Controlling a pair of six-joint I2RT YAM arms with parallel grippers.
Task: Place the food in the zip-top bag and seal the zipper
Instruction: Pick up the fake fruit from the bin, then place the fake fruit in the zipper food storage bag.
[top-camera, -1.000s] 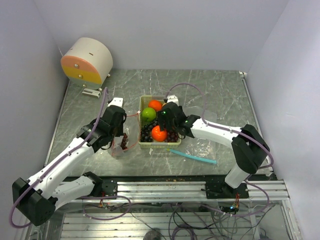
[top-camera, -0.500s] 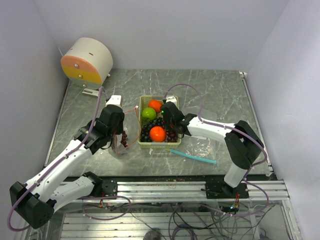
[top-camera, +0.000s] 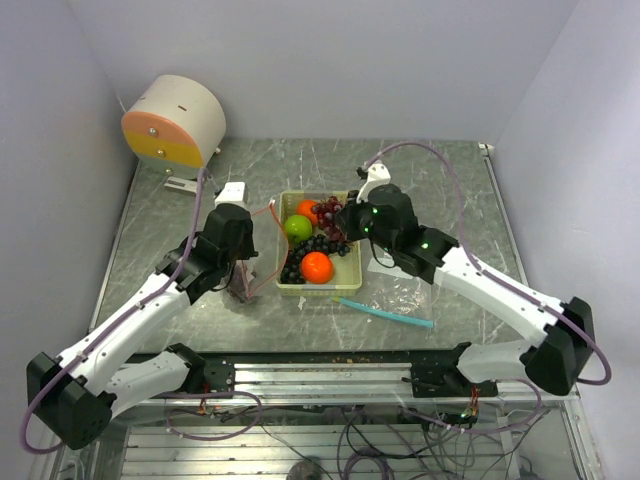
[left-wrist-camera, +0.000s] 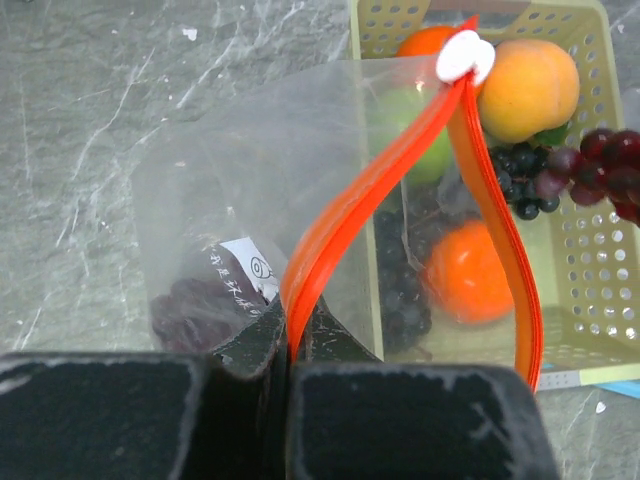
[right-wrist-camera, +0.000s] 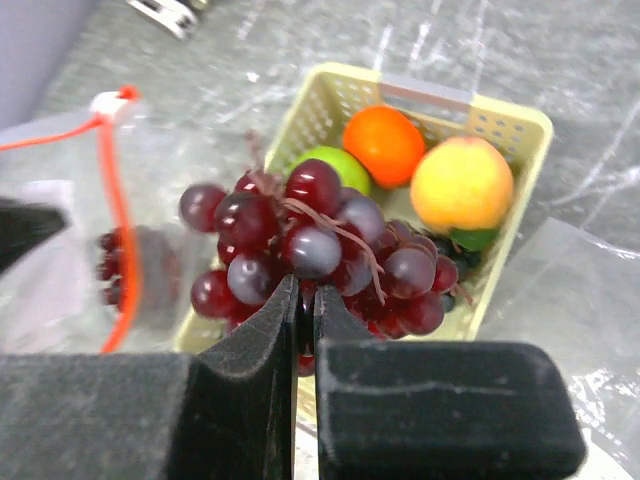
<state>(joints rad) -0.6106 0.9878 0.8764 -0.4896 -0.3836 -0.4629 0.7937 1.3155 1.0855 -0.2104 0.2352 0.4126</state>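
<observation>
The right gripper (right-wrist-camera: 300, 300) has its jaws pinched together on the stem of a bunch of red grapes (right-wrist-camera: 310, 250), which hangs above the far right part of the basket (right-wrist-camera: 510, 120). The left gripper (left-wrist-camera: 290, 345) is clamped on the zipper (left-wrist-camera: 370, 190) of the zip-top bag (left-wrist-camera: 230, 180) and holds the bag upright just left of the basket. Its mouth gapes wide, and the white slider (left-wrist-camera: 465, 57) sits by the basket's far left corner.

A dark red cluster (left-wrist-camera: 190, 305) already lies in the bottom of the bag. Inside the basket are a green apple (right-wrist-camera: 325, 165), two orange fruits (right-wrist-camera: 383, 143), a peach-coloured fruit (right-wrist-camera: 462, 185) and dark purple grapes (top-camera: 310, 250).

By my reckoning the task is in its early part. One item is bagged and a second is lifted but not yet over the bag's mouth. Most of the food remains to be moved, and sealing the zipper comes last
</observation>
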